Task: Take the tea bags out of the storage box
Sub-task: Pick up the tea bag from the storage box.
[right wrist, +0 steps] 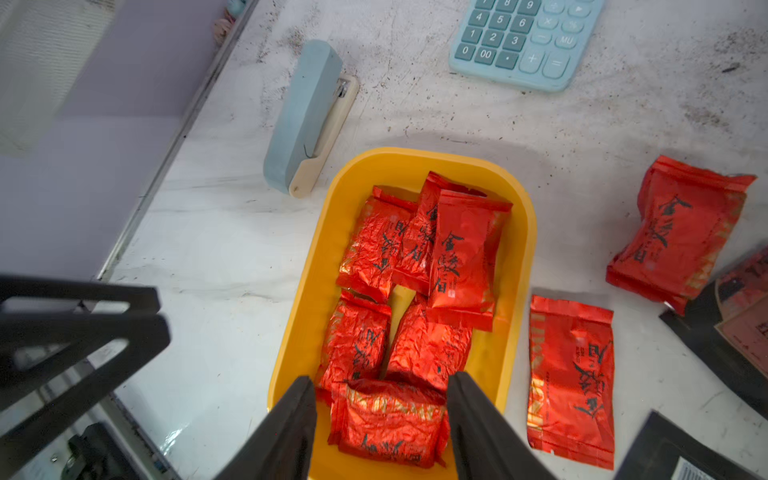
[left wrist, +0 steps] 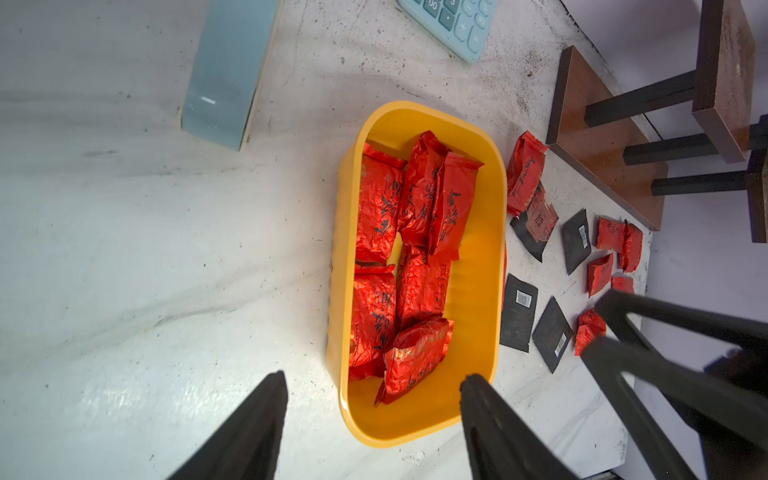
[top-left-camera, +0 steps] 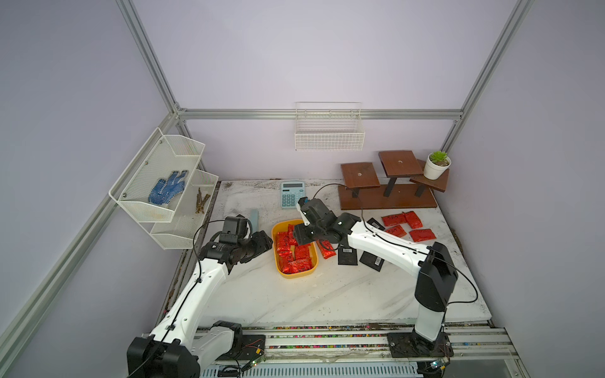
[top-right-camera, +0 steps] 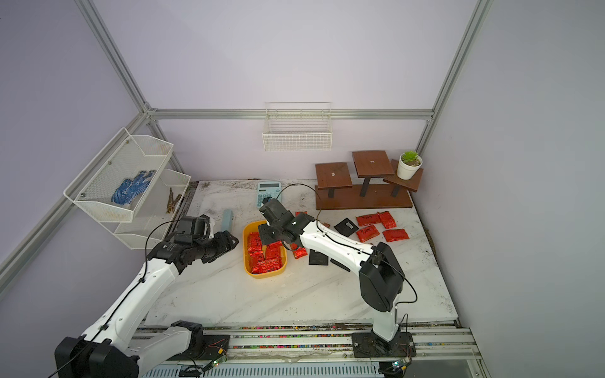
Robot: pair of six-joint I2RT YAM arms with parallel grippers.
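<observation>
The yellow storage box (top-left-camera: 296,275) (top-right-camera: 266,275) stands mid-table with several red foil tea bags (top-left-camera: 296,258) (left wrist: 419,282) (right wrist: 457,249) inside. More red tea bags (top-left-camera: 401,219) and black ones (top-left-camera: 347,255) lie on the table to its right. My right gripper (right wrist: 381,380) (top-left-camera: 299,240) hovers open above the box, its fingers either side of a red sachet (right wrist: 390,424) that lies below them. My left gripper (left wrist: 374,376) (top-left-camera: 265,242) is open at the box's left end. One of its fingers is over the table, the other over the rim (left wrist: 415,432).
A blue calculator (top-left-camera: 292,194) and a pale blue stapler (top-left-camera: 254,219) lie behind the box. A wooden stepped stand (top-left-camera: 386,199) with a potted plant (top-left-camera: 437,165) is at the back right. A wire basket (top-left-camera: 329,131) and a mesh shelf (top-left-camera: 163,183) hang on the walls.
</observation>
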